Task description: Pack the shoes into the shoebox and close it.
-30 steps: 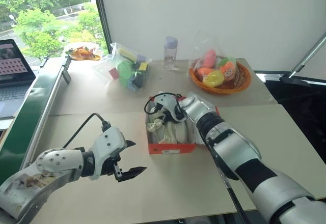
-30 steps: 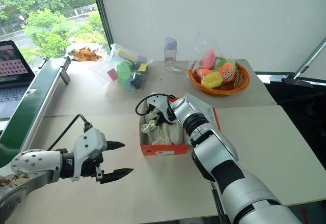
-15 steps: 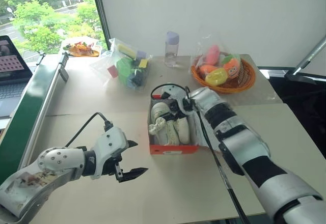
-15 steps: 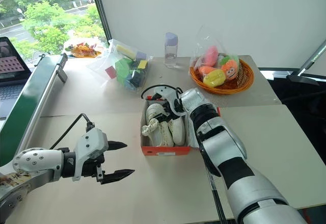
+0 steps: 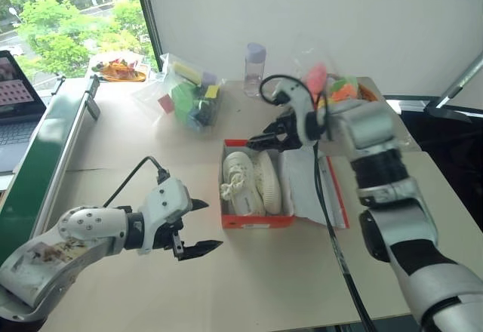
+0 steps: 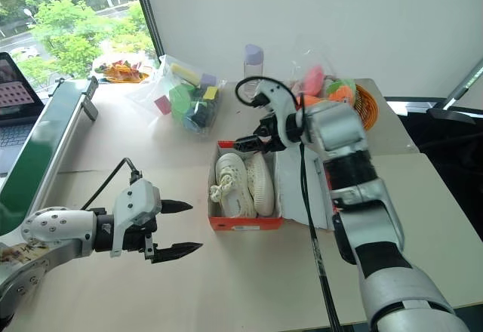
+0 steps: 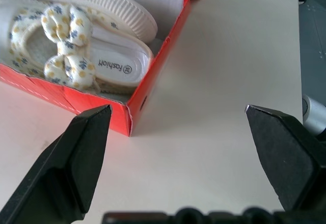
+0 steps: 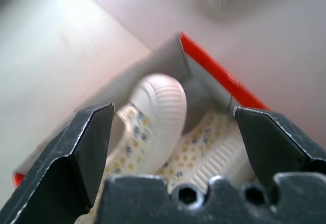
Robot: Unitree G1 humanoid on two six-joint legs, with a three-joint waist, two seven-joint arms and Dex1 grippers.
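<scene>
The red-orange shoebox (image 5: 256, 221) stands open at the table's middle, its white-lined lid (image 5: 311, 185) propped up to the right. Both cream-white shoes (image 5: 249, 181) lie side by side inside it; the left wrist view shows a flowered bow on one shoe (image 7: 66, 51). My right gripper (image 5: 264, 142) hovers above the box's far end, open and empty, with the shoes (image 8: 158, 112) below its fingers (image 8: 76, 152). My left gripper (image 5: 207, 226) hangs open and empty to the left of the box's near corner (image 7: 127, 117).
An orange woven basket (image 5: 362, 94) of plush toys stands at the back right, partly behind my right arm. A clear bag of coloured blocks (image 5: 189, 98) and a bottle (image 5: 255, 64) stand at the back. A laptop (image 5: 15, 90) and a green rail (image 5: 38, 158) line the left side.
My right gripper has opened, let go of the shoes and risen out of the box toward its far end. Both shoes now rest in the box. The left gripper has stayed put.
</scene>
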